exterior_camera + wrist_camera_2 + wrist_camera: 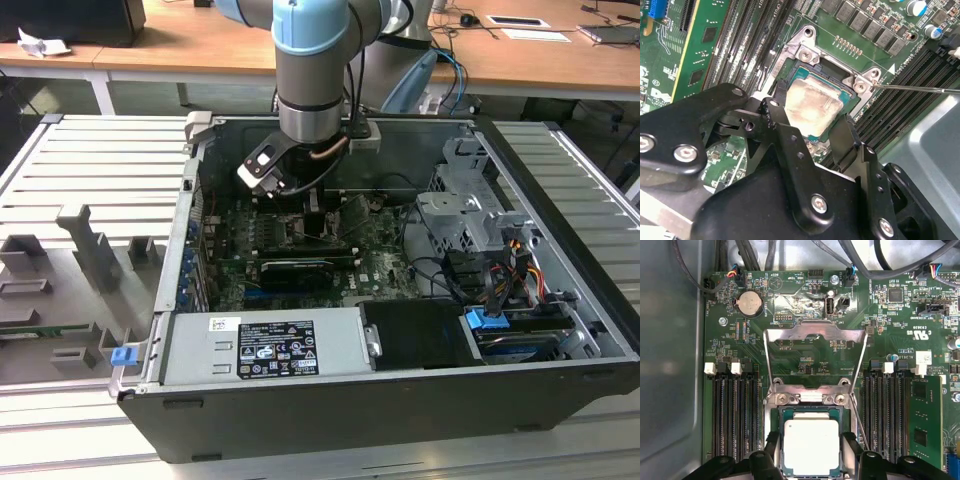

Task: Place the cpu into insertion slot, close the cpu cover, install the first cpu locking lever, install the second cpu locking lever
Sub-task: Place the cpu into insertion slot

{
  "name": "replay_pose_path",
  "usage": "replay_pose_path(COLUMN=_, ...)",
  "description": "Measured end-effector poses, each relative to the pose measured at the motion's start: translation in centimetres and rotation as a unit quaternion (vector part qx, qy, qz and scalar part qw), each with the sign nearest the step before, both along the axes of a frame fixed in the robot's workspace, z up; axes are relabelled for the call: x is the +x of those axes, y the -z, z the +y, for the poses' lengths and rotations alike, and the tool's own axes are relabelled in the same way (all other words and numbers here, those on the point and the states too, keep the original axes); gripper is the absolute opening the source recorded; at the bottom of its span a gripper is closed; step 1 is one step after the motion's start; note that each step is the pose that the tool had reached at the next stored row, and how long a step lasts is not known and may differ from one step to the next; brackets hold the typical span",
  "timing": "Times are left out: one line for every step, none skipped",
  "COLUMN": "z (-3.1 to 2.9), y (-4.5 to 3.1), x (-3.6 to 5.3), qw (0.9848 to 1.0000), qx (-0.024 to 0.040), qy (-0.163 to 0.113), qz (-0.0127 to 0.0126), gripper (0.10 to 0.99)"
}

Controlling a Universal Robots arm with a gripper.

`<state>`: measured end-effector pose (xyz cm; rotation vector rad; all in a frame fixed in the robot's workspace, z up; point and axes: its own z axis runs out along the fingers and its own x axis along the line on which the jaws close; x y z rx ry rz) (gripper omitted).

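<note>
Desk (90,170): a grey slatted top carried the case.
Case (330,420): an open black computer box, with the arm (312,80) reaching down into it.
Board (890,315): green, lying flat on the case floor.
Hand (810,116): low over the slot, its black fingers (772,442) parted to about the cpu's width, one on each side. It looked released rather than clamped, though I could not tell whether the pads touched.
Cover (815,332): a silvery frame, swung up off the slot and not yet closed.
Slot (810,409): a metal-rimmed square between the memory slots.
Cpu (811,445): lay flat inside the slot, between the fingers.
Handling: the cpu was likely light, stiff and smooth-topped, with a fragile underside. It was best held by two opposite edges and kept level, without pressing down.
</note>
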<state>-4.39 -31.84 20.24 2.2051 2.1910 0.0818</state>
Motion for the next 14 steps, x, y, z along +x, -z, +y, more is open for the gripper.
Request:
replay_pose_path(z=0.00, y=-0.08, x=0.00, qw=1.0000, qx=0.0000, qy=0.000, qz=0.0000, gripper=0.604)
replay_pose_path(z=0.00, y=-0.19, x=0.00, qw=1.0000, qx=0.0000, qy=0.000, qz=0.0000, gripper=0.604)
replay_pose_path(z=0.00, y=-0.31, x=0.00, qw=1.0000, qx=-0.0002, qy=0.000, qz=0.0000, gripper=0.604)
replay_pose_path(z=0.00, y=-0.37, x=0.00, qw=1.0000, qx=-0.0006, qy=0.000, qz=0.0000, gripper=0.604)
replay_pose_path(z=0.00, y=-0.52, x=0.00, qw=1.0000, qx=-0.0009, qy=0.000, qz=0.0000, gripper=0.588)
replay_pose_path(z=0.00, y=-0.67, x=0.00, qw=1.0000, qx=-0.0013, qy=0.000, qz=0.0000, gripper=0.522)
replay_pose_path(z=0.00, y=-0.75, x=0.00, qw=1.0000, qx=-0.0018, qy=0.000, qz=0.0000, gripper=0.459)
replay_pose_path(z=0.00, y=-0.81, x=0.00, qw=1.0000, qx=-0.0021, qy=0.000, qz=0.0000, gripper=0.459)
replay_pose_path(z=0.00, y=-0.89, x=0.00, qw=1.0000, qx=-0.0021, qy=0.000, qz=0.0000, gripper=0.400)
replay_pose_path(z=0.00, y=-0.92, x=0.00, qw=1.0000, qx=-0.0021, qy=0.000, qz=0.0000, gripper=0.278)
replay_pose_path(z=0.00, y=-0.95, x=0.00, qw=1.0000, qx=-0.0021, qy=0.000, qz=0.0000, gripper=0.278)
replay_pose_path(z=0.00, y=-1.04, x=0.00, qw=1.0000, qx=-0.0022, qy=0.000, qz=0.0001, gripper=0.157)
replay_pose_path(z=0.00, y=-1.05, x=0.00, qw=1.0000, qx=-0.0022, qy=0.000, qz=0.0000, gripper=0.106)
replay_pose_path(z=0.00, y=-1.07, x=0.00, qw=1.0000, qx=-0.0022, qy=0.000, qz=0.0000, gripper=0.106)
